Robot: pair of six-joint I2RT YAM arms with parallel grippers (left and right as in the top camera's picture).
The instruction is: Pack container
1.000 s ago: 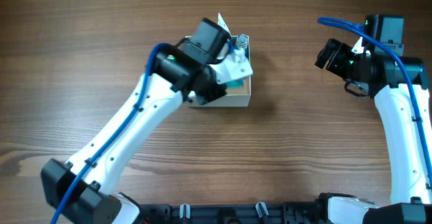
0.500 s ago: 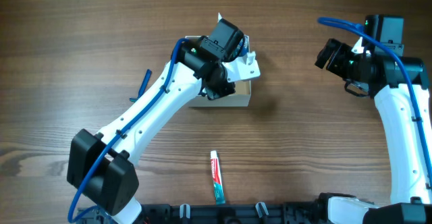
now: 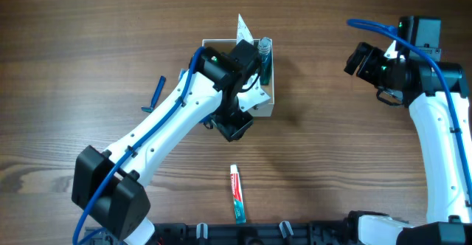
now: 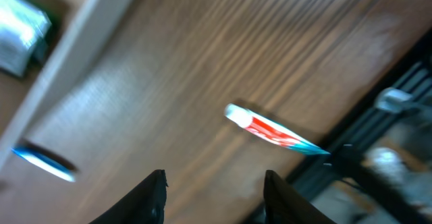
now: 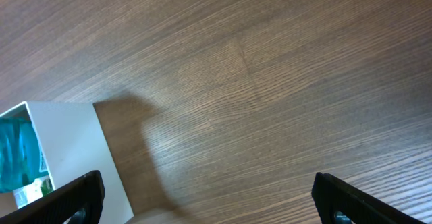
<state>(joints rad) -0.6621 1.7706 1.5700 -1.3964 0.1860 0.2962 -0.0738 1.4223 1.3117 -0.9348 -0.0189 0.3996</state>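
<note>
The container (image 3: 270,103), a small white-walled box, sits at the table's middle, mostly under my left arm. A teal bottle (image 3: 263,60) and a white packet (image 3: 242,28) stick up from it. My left gripper (image 3: 234,129) hangs just in front of the container, open and empty. In the left wrist view the gripper (image 4: 214,177) looks down on bare wood, with the container wall (image 4: 74,48) at upper left and a red-and-white toothpaste tube (image 4: 270,131) beyond. My right gripper (image 3: 358,59) is open and empty, well right of the container. The container's white wall (image 5: 67,150) shows in the right wrist view.
The toothpaste tube (image 3: 235,192) lies near the table's front edge. A blue razor (image 3: 155,96) lies left of the container and another blue item shows in the left wrist view (image 4: 42,163). A black rail (image 3: 280,230) runs along the front edge.
My left wrist has swung from over the container down to its front side. The teal bottle now shows standing in the container. The right arm has not moved.
</note>
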